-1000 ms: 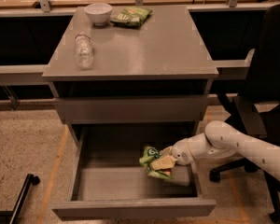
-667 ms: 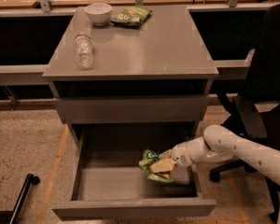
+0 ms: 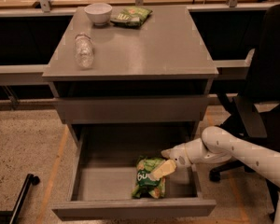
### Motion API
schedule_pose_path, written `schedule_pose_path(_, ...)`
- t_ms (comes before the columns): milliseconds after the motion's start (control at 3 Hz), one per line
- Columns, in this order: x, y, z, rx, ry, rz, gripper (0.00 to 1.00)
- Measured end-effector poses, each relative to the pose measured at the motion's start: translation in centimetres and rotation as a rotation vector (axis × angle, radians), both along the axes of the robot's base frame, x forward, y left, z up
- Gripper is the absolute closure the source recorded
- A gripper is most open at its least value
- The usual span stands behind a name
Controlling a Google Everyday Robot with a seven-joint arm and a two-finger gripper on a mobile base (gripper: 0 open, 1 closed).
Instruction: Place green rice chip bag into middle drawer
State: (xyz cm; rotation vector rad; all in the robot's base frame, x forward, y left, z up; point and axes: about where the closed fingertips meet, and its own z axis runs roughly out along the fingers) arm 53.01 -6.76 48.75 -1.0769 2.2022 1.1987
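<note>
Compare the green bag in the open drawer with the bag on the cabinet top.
The green rice chip bag is brighter green with white lettering; the olive bag is darker. The first lies on the middle drawer floor, the tool over its right edge; the second lies beside a white bowl. Both lie flat.

- The green rice chip bag (image 3: 148, 185) has left the gripper (image 3: 161, 161); no longer bunched up there, it lies flat, lettering up, on the middle drawer (image 3: 102, 181) floor, just below the gripper, toward the drawer front;
- the gripper's fingers, clamped before, now stand spread above the bag's top corner.
</note>
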Motion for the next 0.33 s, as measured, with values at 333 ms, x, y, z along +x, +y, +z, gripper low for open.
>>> schedule_pose_path(333,0.0,0.01,0.0,0.0,0.0,0.0,0.0)
